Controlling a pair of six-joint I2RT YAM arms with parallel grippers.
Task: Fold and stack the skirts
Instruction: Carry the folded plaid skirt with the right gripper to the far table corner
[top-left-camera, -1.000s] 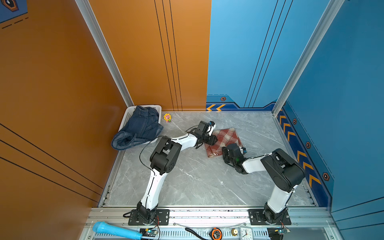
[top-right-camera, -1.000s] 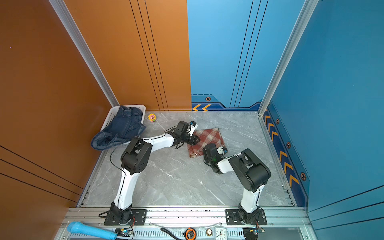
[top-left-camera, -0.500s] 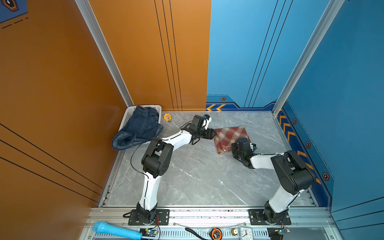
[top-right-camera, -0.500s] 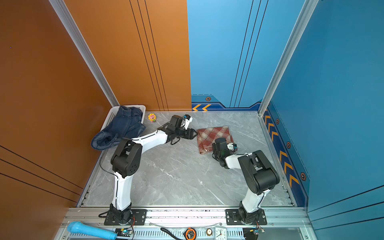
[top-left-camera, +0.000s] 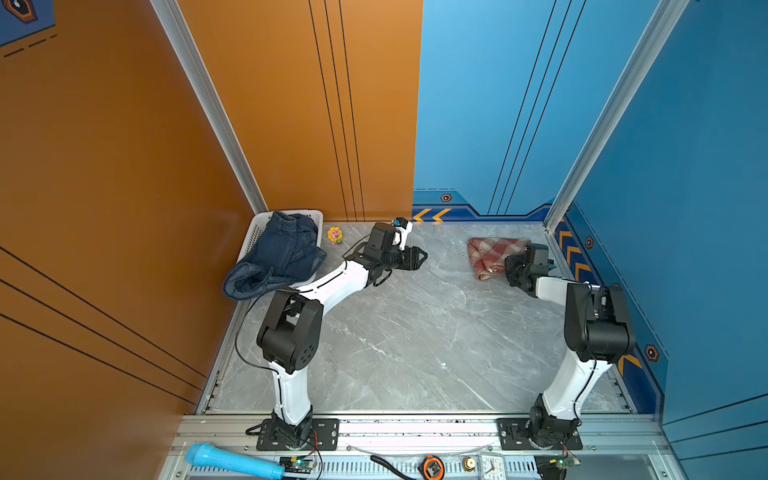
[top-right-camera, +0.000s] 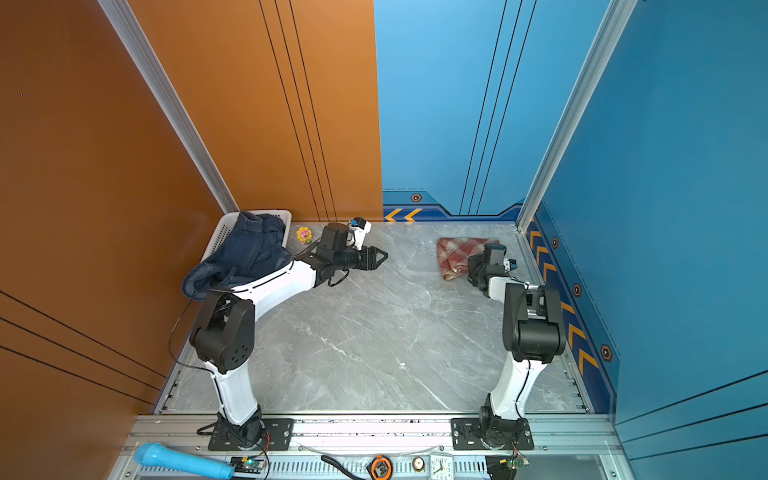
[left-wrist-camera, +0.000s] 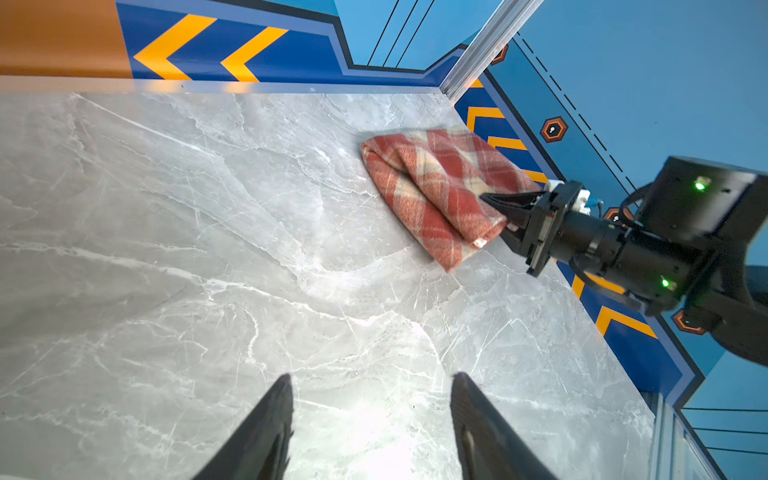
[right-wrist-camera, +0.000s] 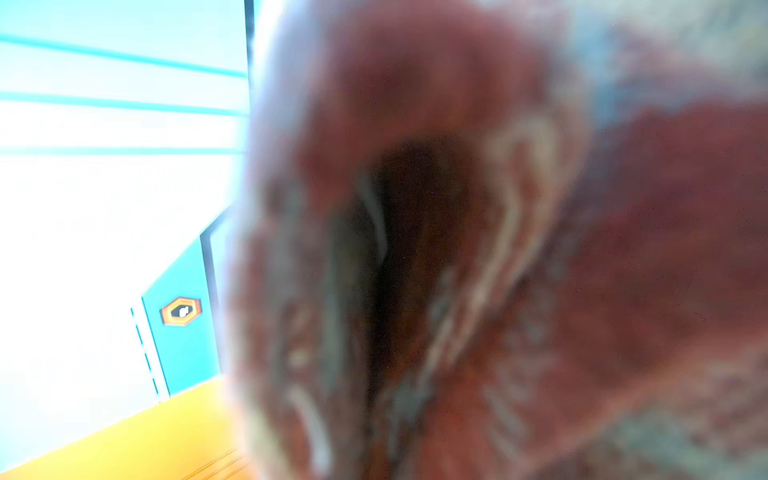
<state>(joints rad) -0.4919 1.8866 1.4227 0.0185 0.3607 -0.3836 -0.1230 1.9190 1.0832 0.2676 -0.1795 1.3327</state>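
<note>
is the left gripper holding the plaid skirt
No, the left gripper stands open over the table with nothing in it, while the right gripper pinches the edge of the plaid skirt.

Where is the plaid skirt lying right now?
In both top views the plaid skirt lies far right, beside the blue wall, pinched by the right gripper.

Twin white-and-black arms on bolted black plates (top-left-camera: 326, 434)
The left arm (top-left-camera: 353, 276) and right arm (top-left-camera: 575, 382) wear glossy white shells between blocky black joint housings, with thin black cables looping alongside. The left claw (left-wrist-camera: 370, 401) and right claw (left-wrist-camera: 496, 212) are black with tapered, pointed fingers; green lights (left-wrist-camera: 700, 185) glow on the right wrist.
</note>
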